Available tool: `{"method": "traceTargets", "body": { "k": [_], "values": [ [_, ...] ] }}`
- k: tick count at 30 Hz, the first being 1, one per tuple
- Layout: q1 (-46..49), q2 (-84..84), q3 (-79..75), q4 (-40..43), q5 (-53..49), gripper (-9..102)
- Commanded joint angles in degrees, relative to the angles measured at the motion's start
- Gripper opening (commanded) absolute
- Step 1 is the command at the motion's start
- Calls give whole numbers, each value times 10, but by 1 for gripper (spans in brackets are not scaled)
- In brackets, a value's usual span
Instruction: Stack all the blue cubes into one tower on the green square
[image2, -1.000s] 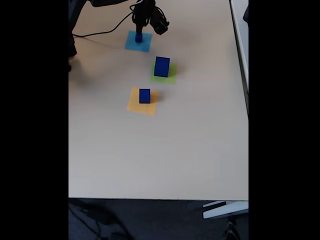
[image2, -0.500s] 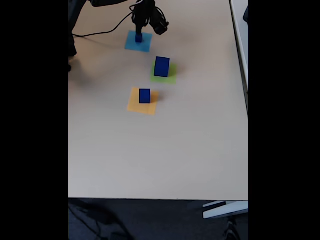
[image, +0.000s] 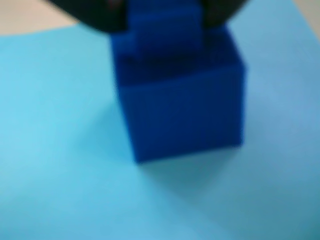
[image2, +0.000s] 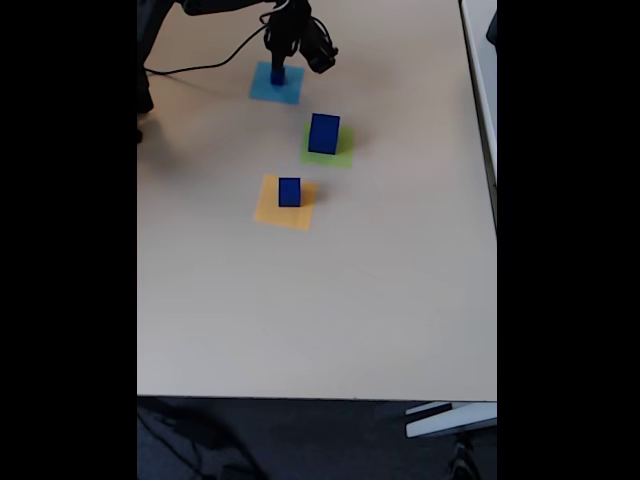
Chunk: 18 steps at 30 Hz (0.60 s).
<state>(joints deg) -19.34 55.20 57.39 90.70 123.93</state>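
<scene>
Wrist view, small blue cube (image: 180, 107) just below dark fingers (image: 100, 15).

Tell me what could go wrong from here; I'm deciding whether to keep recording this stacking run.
1. In the wrist view the small cube on the light-blue square carries a tinier cube on top; a lift might topple it.
2. The gripper hides its contact, so the grasp may be off-centre.
3. The large cube sits toward the green square's left edge, so a tower there may overhang it.
</scene>
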Motion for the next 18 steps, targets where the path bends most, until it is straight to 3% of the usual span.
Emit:
{"method": "traceTargets", "body": {
  "k": [1,18],
  "values": [
    [0,8,-3,-6,1,0],
    [-2,8,-4,-7,1,8]
  ]
}}
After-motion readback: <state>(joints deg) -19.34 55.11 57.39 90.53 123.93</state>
